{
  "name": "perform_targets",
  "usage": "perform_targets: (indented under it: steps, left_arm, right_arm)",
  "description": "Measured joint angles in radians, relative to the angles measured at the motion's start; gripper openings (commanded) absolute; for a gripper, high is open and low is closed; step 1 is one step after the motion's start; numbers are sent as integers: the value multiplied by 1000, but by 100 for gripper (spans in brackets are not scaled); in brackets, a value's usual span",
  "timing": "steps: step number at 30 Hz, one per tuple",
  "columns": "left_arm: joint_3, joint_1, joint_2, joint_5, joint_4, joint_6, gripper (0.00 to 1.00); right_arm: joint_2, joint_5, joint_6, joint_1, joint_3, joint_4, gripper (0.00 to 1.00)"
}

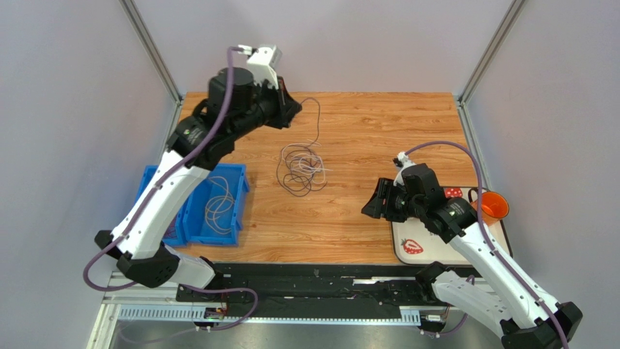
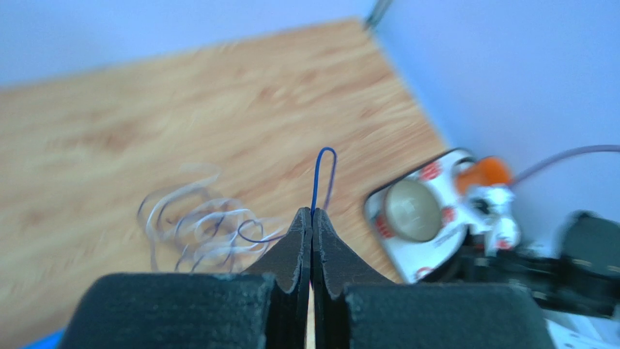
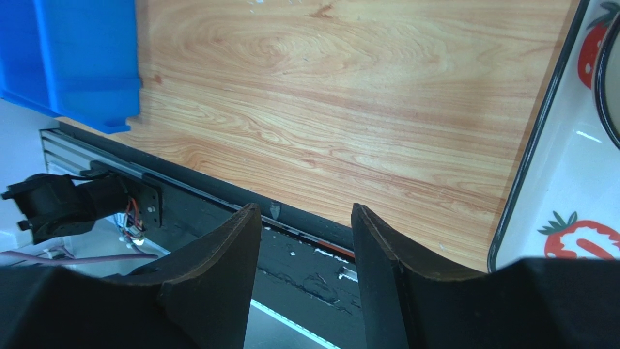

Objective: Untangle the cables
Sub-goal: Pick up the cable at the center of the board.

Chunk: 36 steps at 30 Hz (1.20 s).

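A tangle of thin cables (image 1: 300, 169), dark and whitish loops, lies on the wooden table near its middle. One dark cable (image 1: 318, 123) rises out of the tangle to my left gripper (image 1: 294, 109), which hangs over the table's far left part. In the left wrist view the left gripper (image 2: 312, 212) is shut on this thin dark-blue cable (image 2: 323, 171), a small loop standing above the fingertips, with the tangle (image 2: 200, 229) blurred beyond. My right gripper (image 1: 371, 207) is low at the right, open and empty. The right gripper (image 3: 305, 211) points left across the table.
A blue bin (image 1: 231, 185) at the left holds a few pale cables (image 1: 218, 207); its corner (image 3: 73, 58) shows in the right wrist view. A white strawberry tray (image 1: 436, 251) and an orange cup (image 1: 493, 207) sit at the right, under the right arm.
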Motion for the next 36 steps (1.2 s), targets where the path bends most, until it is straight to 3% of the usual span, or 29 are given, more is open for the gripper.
perform_targets:
  steps: [5, 9, 12, 17, 24, 27, 36]
  left_arm:
    - [235, -16, -29, 159, 94, 35, 0]
    - [277, -16, -87, 232, 205, 34, 0]
    - [169, -16, -157, 256, 290, 26, 0]
    - [-219, -17, -276, 249, 414, -13, 0]
    - [-668, -17, -217, 182, 455, -101, 0]
    - [-740, -17, -154, 156, 447, -133, 0]
    - [-751, -24, -106, 163, 499, -155, 0]
  right_arm:
    - [-46, 0, 13, 0, 38, -5, 53]
    - [-89, -3, 23, 0, 61, -23, 53]
    - [-136, -8, 28, 0, 68, -28, 54]
    - [-218, -13, 46, 0, 68, -34, 54]
    - [-253, -10, 84, 0, 27, -54, 53]
    - [-253, -6, 97, 0, 10, -61, 54]
    - [-242, -6, 117, 0, -8, -68, 53]
